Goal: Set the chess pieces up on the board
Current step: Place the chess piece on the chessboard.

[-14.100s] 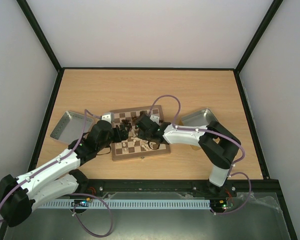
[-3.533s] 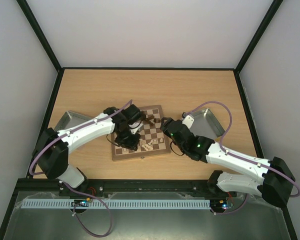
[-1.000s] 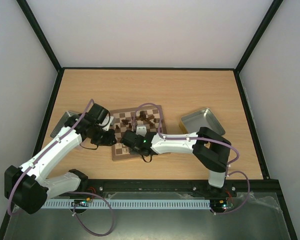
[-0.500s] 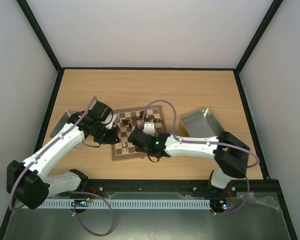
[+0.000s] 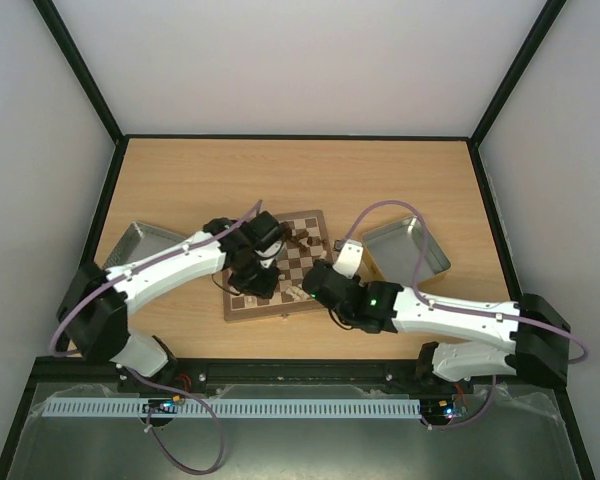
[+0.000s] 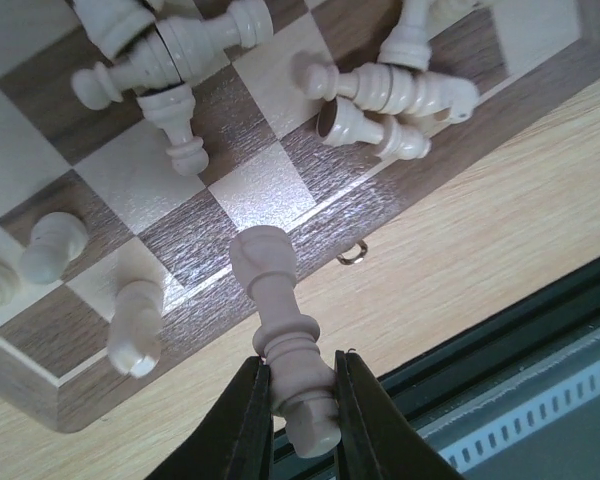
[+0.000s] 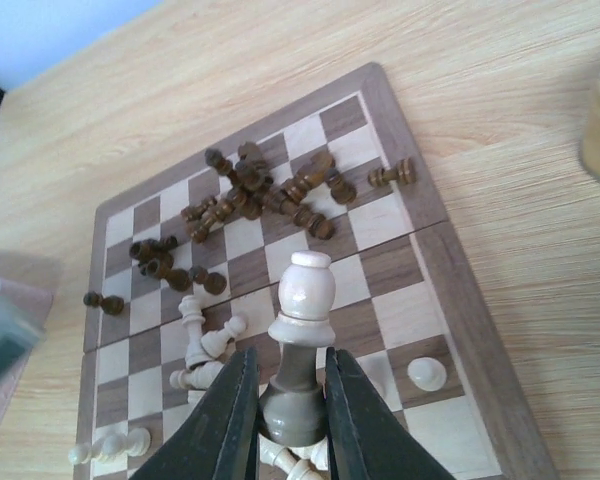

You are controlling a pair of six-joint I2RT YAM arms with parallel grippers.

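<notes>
Chess pieces (image 7: 242, 190) lie toppled; my left gripper (image 6: 298, 405) and right gripper (image 7: 292, 400) each clench a pale piece (image 6: 280, 320); next, I'd stand both upright on the board (image 7: 375, 222).

One board (image 5: 316, 266), two trays (image 5: 140, 238) (image 5: 406, 241)

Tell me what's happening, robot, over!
Left gripper shut on cream piece. Right gripper shut on second cream piece. Other pieces toppled in heaps on board, crowding squares.
</notes>
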